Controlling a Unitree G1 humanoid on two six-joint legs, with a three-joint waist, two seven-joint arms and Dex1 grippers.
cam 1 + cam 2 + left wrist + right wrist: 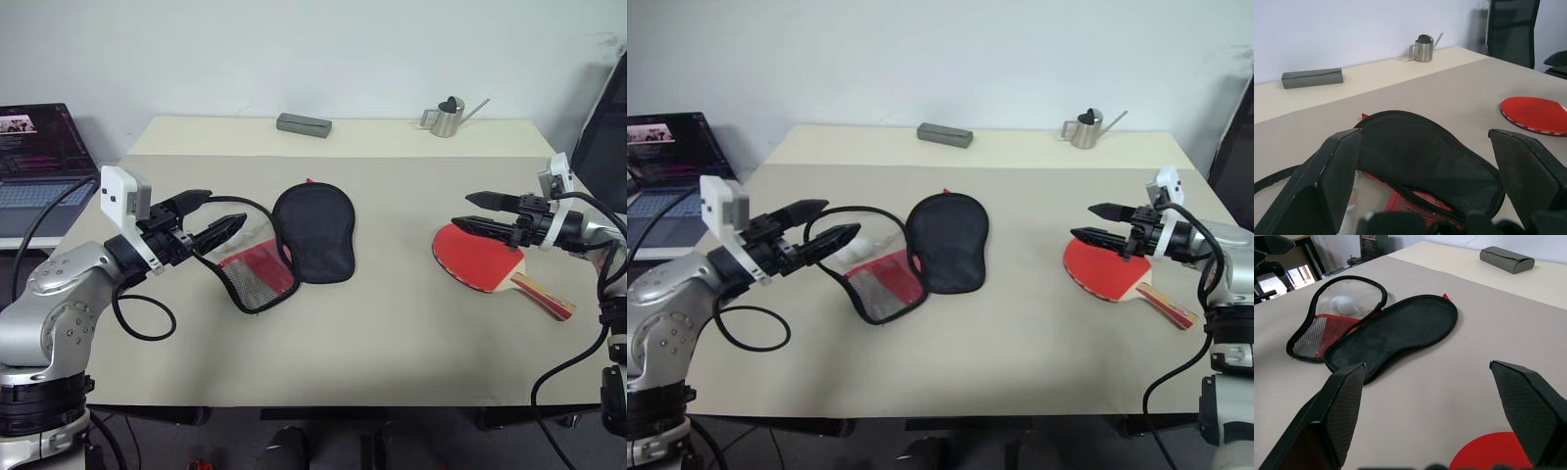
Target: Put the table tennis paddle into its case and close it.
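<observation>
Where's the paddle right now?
In the head views, the table tennis paddle lies on the table's right side, under the right tool.

A beige table (392, 323) stands against a plain white wall (294, 49), black chair (1511, 27) beside it

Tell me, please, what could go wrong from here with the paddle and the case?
The table tennis paddle lies flat on the table, so the open right gripper may struggle to get under it. The case is soft and lies unzipped and splayed; the open left gripper could drag it instead of holding it steady.
</observation>
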